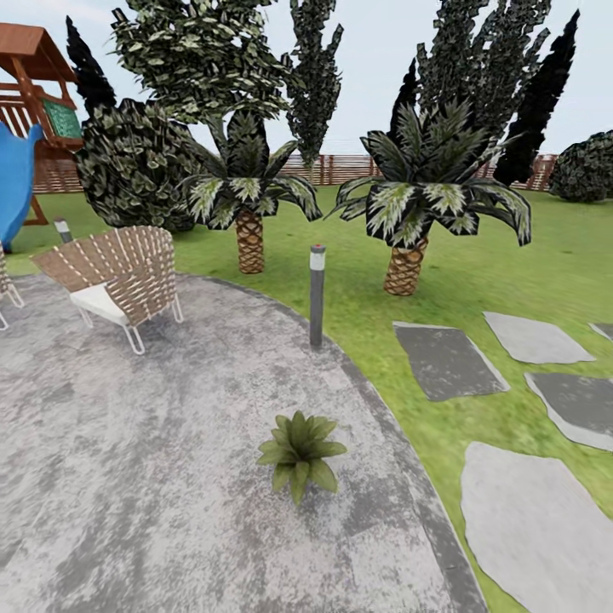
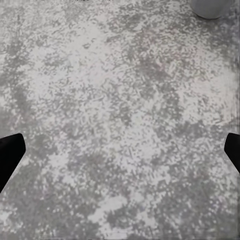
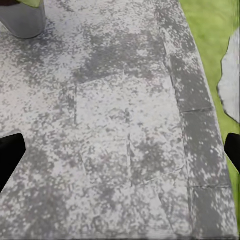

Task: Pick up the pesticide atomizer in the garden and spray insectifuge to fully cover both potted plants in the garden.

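Looked down from the head on the speckled grey patio (image 1: 128, 477), with one potted plant (image 1: 300, 451) standing on it near its curved edge, leaves spread in a low rosette and hiding the pot. Saw a short lamp post (image 1: 317, 294) upright at the patio rim behind the plant, and a woven chair (image 1: 119, 279) well off on the left side. Found lawn (image 1: 477, 281) beyond the rim, stepping slabs (image 1: 447, 359) set in it on the right, two palms (image 1: 249, 238) further back, and a slatted fence (image 1: 340, 168) behind them. Noted a blue slide (image 1: 15, 183) at the far left.

Faced bare patio stone from the left wrist, with the left gripper (image 2: 120, 152) spread wide, empty, its dark fingertips (image 2: 10, 152) at the opposite edges. Caught part of a grey pot (image 2: 210, 7) at the frame's border.

Showed the same wide, empty spread for the right gripper (image 3: 120, 152) from the right wrist, over stone close to the patio's edge, grass beside it, a grey pot (image 3: 22, 20) well ahead.
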